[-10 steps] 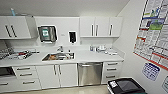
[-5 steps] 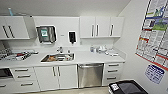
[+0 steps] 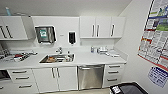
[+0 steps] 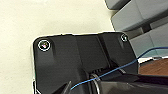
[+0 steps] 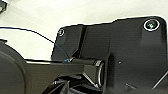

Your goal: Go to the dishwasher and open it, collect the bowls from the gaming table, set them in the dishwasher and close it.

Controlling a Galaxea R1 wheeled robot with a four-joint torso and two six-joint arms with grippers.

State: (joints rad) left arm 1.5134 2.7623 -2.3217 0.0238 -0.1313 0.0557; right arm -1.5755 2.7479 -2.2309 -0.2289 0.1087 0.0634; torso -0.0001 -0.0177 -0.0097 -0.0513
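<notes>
A white kitchenette wall is seen from the head view, with a long white tabletop point(image 3: 90, 58) running across it and a row of white upper cabinets point(image 3: 102, 27) with bar handles hung above. To the right, a side wall is covered by a large printed poster point(image 3: 156, 32), with a smaller blue notice point(image 3: 158, 75) below it. Under the tabletop, white base cabinet doors point(image 3: 55, 78) are set to the left and a stack of white drawers point(image 3: 113, 75) to the right – between them the dishwasher point(image 3: 90, 76) is built in, its stainless-steel front shut and a bar handle seen across its top edge. A steel sink point(image 3: 57, 58) with a tap behind it is sunk into the tabletop, left of the dishwasher and above the base doors. A paper-towel dispenser point(image 3: 45, 34) is mounted on the wall above the sink, and a small dark soap dispenser point(image 3: 72, 37) beside it. A dish rack point(image 3: 15, 56) with crockery is placed at the far left of the tabletop, and a few small items point(image 3: 105, 50) are gathered near its right end. A dark-topped bin point(image 3: 128, 88) is seen at the lower right corner. In the wrist views a pale floor and grey upholstered seating point(image 4: 140, 17) are shown – whether either gripper is wide or narrow cannot be told.
</notes>
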